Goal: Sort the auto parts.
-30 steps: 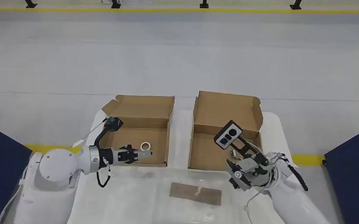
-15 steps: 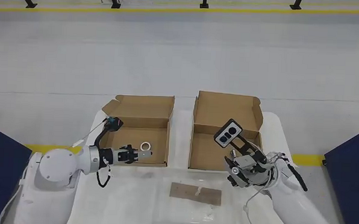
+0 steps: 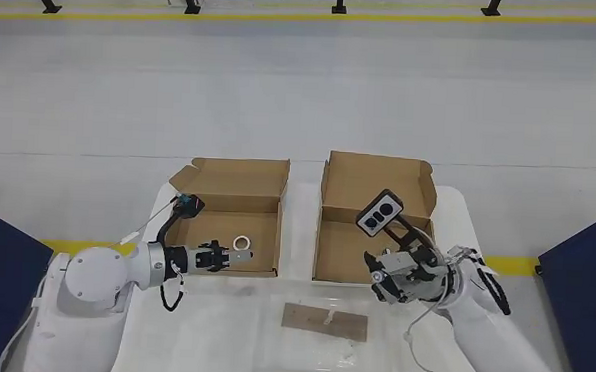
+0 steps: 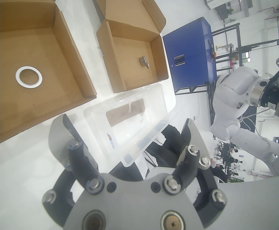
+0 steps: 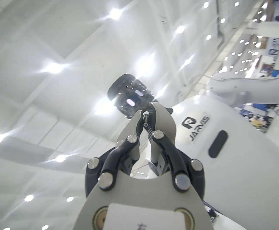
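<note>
My right gripper point(image 5: 145, 111) points up and is shut on a small silver screw point(image 5: 145, 119) pinched near its fingertips. Seen from above, the right gripper point(image 3: 386, 274) hangs over the front edge of the right cardboard box point(image 3: 337, 250), which holds a metal hinge part point(image 4: 143, 61). My left gripper point(image 4: 127, 132) is open and empty, well above the table by the front of the left cardboard box point(image 3: 261, 224). A white ring point(image 3: 241, 244) lies in that box, also seen as the white ring point(image 4: 28, 76).
A clear plastic bin point(image 3: 370, 361) stands at the table's front, between the arms, with a brown card point(image 3: 324, 321) and a few small bits inside. A blue cabinet point(image 4: 189, 54) stands beside the table on the right.
The right gripper has shifted a little left and back toward the right box, turning at the wrist. The left arm has kept still.
</note>
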Available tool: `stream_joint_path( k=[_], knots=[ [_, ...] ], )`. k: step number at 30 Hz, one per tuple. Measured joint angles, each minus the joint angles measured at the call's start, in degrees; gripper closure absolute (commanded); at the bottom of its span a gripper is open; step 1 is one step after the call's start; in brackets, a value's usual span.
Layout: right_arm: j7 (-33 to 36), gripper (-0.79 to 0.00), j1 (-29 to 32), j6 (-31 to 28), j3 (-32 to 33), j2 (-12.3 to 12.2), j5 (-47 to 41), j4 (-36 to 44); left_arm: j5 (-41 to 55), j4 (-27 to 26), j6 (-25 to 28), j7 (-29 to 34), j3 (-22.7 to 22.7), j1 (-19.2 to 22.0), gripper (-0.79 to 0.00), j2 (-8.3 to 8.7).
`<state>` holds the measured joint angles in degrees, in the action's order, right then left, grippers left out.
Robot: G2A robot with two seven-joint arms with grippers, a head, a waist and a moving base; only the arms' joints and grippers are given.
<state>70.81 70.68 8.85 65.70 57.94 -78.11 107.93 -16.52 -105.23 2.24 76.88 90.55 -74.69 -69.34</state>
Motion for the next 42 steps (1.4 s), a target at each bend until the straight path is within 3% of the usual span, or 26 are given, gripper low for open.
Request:
stream_joint_path(
  k=[4, 16, 42],
  knots=[
    [0.3, 0.000, 0.7, 0.4, 0.2, 0.2, 0.7, 0.4, 0.0, 0.0, 0.0, 0.0, 0.0, 0.0, -0.785, 0.00],
    [0.0, 0.000, 1.0, 3.4, 0.2, 1.4, -8.3, 0.2, 0.0, 0.0, 0.0, 0.0, 0.0, 0.0, -0.785, 0.00],
    [-6.0, 0.000, 2.1, 5.0, 1.5, 2.6, -12.2, 2.6, 0.0, 0.0, 0.0, 0.0, 0.0, 0.0, -0.785, 0.00]
  ],
)
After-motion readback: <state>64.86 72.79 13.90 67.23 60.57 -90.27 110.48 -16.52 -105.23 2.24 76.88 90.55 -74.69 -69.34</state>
